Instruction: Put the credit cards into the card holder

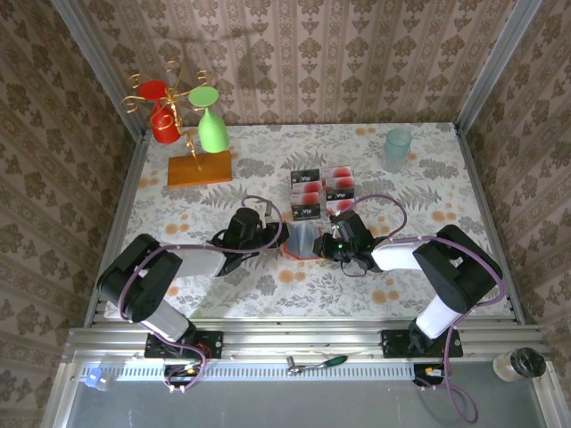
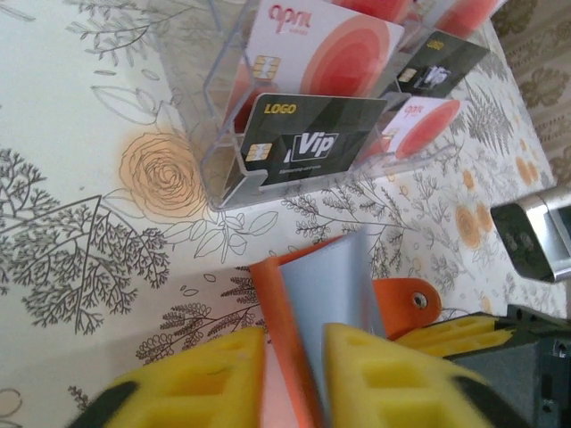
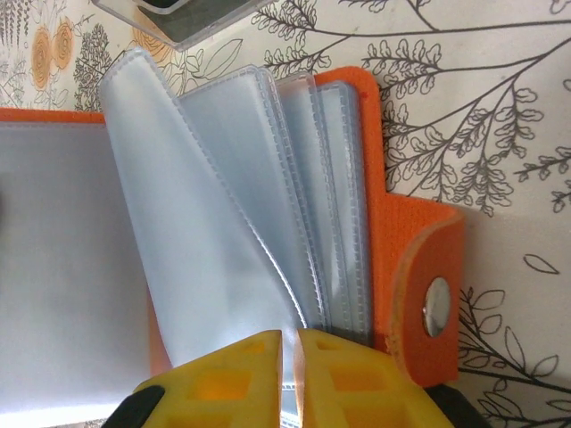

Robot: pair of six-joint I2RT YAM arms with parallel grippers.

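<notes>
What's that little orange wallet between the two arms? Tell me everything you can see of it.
The card holder is a small orange folding wallet, open on the flowered tablecloth near a clear rack of cards. Inside are translucent, stitched plastic sleeves, fanned out and looking empty. A rounded orange tab carries a metal snap. Neither arm's jaws are closed on it yet: left at a cover edge, right at the sleeves.

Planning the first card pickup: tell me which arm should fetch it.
Right, probably: in the top view the right gripper sits nearest the rack of cards. The left gripper is closing on the holder and can steady it; the right must first drop its sleeve.
</notes>
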